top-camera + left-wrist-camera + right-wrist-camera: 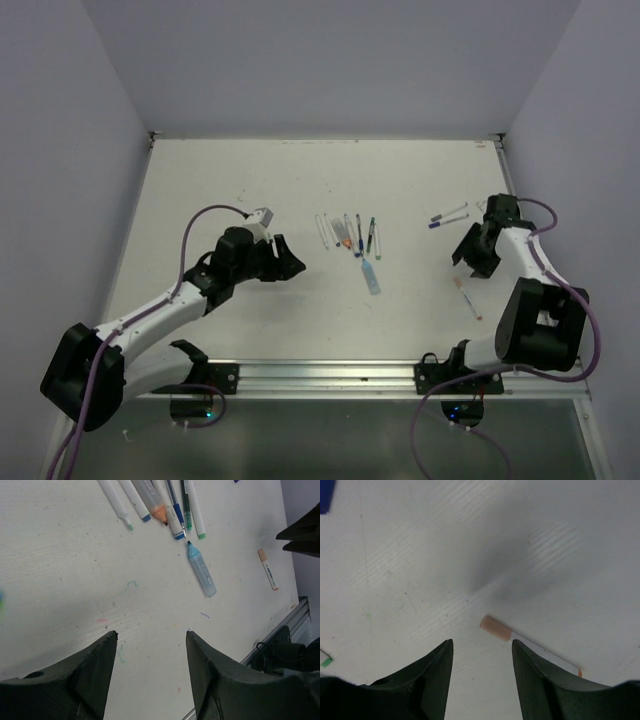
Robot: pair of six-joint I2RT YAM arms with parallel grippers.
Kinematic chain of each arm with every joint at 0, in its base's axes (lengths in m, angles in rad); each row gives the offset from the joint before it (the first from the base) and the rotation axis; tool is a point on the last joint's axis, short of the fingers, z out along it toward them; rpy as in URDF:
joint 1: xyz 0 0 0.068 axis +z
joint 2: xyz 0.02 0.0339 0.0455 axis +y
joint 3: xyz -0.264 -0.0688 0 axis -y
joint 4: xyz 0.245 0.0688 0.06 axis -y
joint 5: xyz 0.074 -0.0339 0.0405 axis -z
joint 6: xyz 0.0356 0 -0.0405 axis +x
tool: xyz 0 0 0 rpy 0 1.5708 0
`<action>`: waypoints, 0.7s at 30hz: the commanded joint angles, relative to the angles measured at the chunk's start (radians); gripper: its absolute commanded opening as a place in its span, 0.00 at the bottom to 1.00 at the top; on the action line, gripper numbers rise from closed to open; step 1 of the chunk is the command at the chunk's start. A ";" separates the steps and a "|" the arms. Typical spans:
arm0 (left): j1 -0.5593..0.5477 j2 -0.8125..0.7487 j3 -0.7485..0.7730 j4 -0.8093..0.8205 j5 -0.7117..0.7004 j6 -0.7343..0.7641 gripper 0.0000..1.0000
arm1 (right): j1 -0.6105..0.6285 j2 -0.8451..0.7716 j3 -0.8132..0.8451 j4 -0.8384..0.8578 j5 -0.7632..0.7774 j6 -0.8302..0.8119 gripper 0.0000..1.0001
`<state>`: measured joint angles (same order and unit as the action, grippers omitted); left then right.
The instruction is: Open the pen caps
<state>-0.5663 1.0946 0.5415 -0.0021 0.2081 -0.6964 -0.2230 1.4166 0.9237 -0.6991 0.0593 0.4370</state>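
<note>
Several pens (pixel 345 232) lie side by side at mid-table, their coloured ends showing in the left wrist view (pixel 170 510). A light blue pen (pixel 371 276) (pixel 202 573) lies just in front of them. My left gripper (pixel 288 260) (pixel 151 632) hovers open and empty to their left. A white pen (pixel 466 298) (pixel 268 569) with a pinkish pen cap (pixel 495 628) lies at the right. My right gripper (pixel 464 260) (pixel 481 642) is open just above it, the cap slightly beyond its right fingertip (pixel 520 652). Two more pens (pixel 448 217) lie behind.
A metal rail (pixel 330 375) (pixel 300 615) runs along the table's near edge. Walls close in the left, back and right sides. The right arm (pixel 302 535) shows dark at the edge of the left wrist view. A blue thing (pixel 325 495) is cut off by the frame's corner.
</note>
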 commanded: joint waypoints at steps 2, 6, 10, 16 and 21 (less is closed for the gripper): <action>-0.006 0.007 -0.018 0.083 0.051 0.008 0.61 | 0.008 -0.024 -0.057 -0.036 -0.081 -0.015 0.54; -0.006 0.025 -0.020 0.111 0.070 0.003 0.61 | 0.036 -0.045 -0.074 -0.039 -0.049 -0.001 0.54; -0.006 0.025 -0.025 0.116 0.070 0.000 0.61 | 0.040 -0.013 -0.065 -0.037 -0.019 -0.006 0.54; -0.006 0.021 -0.028 0.108 0.057 -0.002 0.61 | 0.048 0.025 -0.063 -0.017 0.014 -0.014 0.54; -0.006 0.030 -0.032 0.113 0.059 -0.005 0.61 | 0.050 0.056 -0.057 0.000 0.024 -0.027 0.54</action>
<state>-0.5663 1.1202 0.5251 0.0586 0.2588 -0.6964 -0.1772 1.4536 0.8490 -0.7170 0.0612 0.4286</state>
